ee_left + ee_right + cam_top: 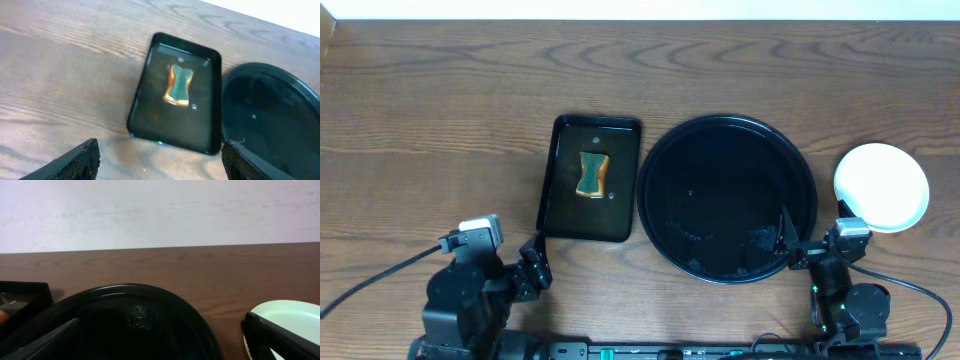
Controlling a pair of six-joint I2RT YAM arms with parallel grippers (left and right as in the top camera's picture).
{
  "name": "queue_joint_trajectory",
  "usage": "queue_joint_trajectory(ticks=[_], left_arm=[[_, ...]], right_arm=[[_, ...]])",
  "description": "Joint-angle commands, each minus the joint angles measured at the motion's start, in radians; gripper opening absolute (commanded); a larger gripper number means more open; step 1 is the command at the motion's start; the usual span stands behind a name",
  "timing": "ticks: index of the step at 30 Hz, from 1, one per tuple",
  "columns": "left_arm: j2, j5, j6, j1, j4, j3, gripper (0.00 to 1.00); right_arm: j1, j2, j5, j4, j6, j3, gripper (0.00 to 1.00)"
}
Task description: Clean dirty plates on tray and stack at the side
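Note:
The round black tray (725,265) holds no plates; only wet smears glisten on its glossy floor (142,315). Just to its right on the table sit the plates (881,187), of which I see a plain pale top one with no sauce on it (295,315). My right gripper (815,238) hovers open over the tray's near right rim, one finger over the tray and the other beside the plates (162,342). Down at the front left, my left gripper (532,268) is open over bare wood (160,165), short of the rectangular tray's near corner.
A small rectangular black tray (560,210) lies left of the round tray and carries a yellow-green sponge (591,174) (179,86). The wooden table runs back to a pale wall. Cables trail from both grippers' cameras.

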Motion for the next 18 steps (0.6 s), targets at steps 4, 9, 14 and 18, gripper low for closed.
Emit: queue_joint_trajectory(ticks=[4,9,14,18], left_arm=[[-0.167,0.010,0.076,0.085,0.184,-0.235,0.79],[-0.298,0.086,0.087,0.149,0.406,-0.440,0.79],[-0.339,0.108,0.089,0.163,0.672,-0.596,0.79],[-0.340,0.108,0.124,0.163,0.911,-0.704,0.79]], right_arm=[[0.009,-0.006,0.013,-0.005,0.013,-0.001,0.99],[0.009,-0.006,0.013,-0.005,0.013,-0.001,0.99],[0.009,-0.006,0.013,-0.005,0.013,-0.001,0.99],[0.009,-0.006,0.013,-0.005,0.013,-0.001,0.99]])
